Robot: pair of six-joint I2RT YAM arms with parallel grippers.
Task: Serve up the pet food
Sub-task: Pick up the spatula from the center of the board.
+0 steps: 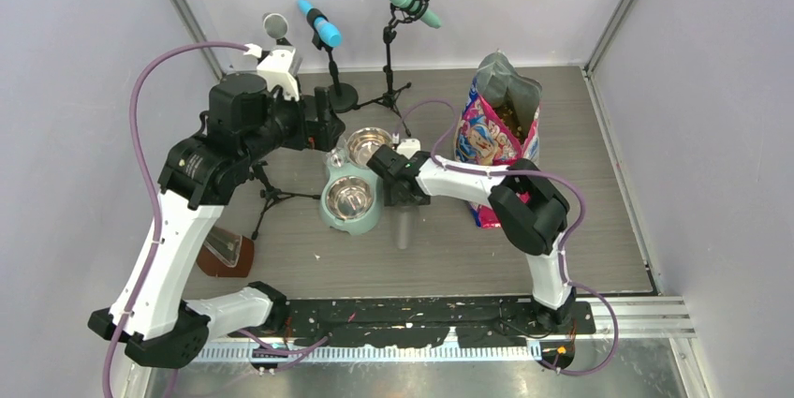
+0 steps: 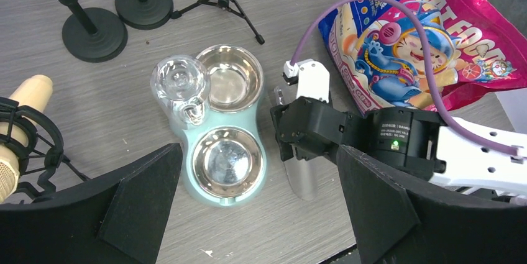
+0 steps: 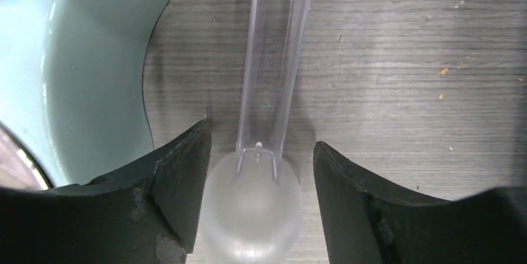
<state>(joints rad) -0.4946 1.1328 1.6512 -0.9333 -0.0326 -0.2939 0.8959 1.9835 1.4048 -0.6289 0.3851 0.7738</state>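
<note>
The pet food bag point(image 1: 499, 136), glossy pink, white and blue, stands open at the right, and brown kibble point(image 1: 515, 117) shows in its mouth. The bag also shows in the left wrist view point(image 2: 429, 40). A clear plastic scoop point(image 1: 404, 226) lies on the table beside the mint-green feeder point(image 1: 330, 214), whose two steel bowls look empty. My right gripper point(image 3: 260, 140) is low over the scoop point(image 3: 252, 205), open, with a finger on each side and gaps between. My left gripper point(image 2: 260, 152) is open and empty, held high above the feeder point(image 2: 271, 168). It is also in the top view point(image 1: 328, 126).
Microphone stands point(image 1: 339, 94) and a tripod point(image 1: 389, 89) stand behind the feeder, and another tripod point(image 1: 267, 194) stands at its left. A brown block point(image 1: 225, 255) lies at the near left. A clear dome point(image 2: 180, 81) sits on the feeder. Crumbs point(image 3: 442, 71) lie on the wood.
</note>
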